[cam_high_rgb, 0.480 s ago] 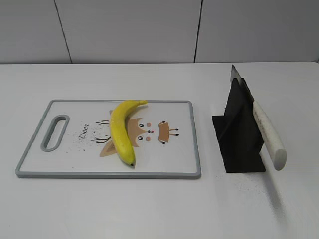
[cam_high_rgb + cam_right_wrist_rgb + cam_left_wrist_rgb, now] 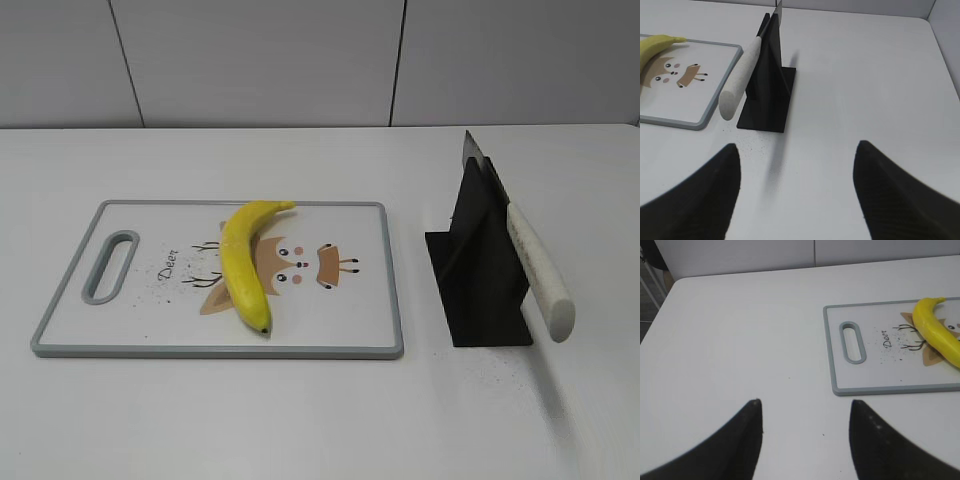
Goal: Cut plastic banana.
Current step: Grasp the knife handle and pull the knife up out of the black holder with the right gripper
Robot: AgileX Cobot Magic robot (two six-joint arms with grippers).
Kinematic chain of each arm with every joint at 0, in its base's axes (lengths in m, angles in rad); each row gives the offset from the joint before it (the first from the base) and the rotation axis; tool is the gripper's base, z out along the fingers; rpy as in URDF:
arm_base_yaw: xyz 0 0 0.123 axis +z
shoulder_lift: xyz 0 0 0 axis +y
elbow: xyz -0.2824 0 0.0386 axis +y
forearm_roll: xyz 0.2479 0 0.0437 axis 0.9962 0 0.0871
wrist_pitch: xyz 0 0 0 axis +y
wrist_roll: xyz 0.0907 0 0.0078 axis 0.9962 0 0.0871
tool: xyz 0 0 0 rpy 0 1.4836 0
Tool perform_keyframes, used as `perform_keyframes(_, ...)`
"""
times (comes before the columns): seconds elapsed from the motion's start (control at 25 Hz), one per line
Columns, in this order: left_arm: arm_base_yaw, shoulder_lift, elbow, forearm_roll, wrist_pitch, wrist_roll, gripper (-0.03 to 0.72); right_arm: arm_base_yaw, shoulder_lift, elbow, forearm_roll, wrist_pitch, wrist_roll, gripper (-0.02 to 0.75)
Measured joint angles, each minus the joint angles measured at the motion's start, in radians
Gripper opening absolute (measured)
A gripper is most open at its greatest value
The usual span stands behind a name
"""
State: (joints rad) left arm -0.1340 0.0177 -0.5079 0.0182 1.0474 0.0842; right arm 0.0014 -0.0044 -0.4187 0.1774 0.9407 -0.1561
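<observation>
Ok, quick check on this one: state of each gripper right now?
Left gripper: open, holding nothing, over bare table.
Right gripper: open, holding nothing, short of the knife.

A plain white table (image 2: pixel 300 420) fills most of the exterior view, evenly lit, with soft shadows cast on its surface. Behind it a pale grey panelled wall (image 2: pixel 250 60) is seen, divided by thin dark vertical seams. In the left wrist view, the table's rounded corner is shown, and beyond it a strip of darker floor (image 2: pixel 649 300) at the left edge.
</observation>
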Motion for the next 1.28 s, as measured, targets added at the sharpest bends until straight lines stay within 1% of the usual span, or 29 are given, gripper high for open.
perform_keyframes(1.28,0.000,0.000,0.000,0.000,0.000,0.000,0.527,0.000,0.000,0.000,0.000,0.000,0.000,0.552)
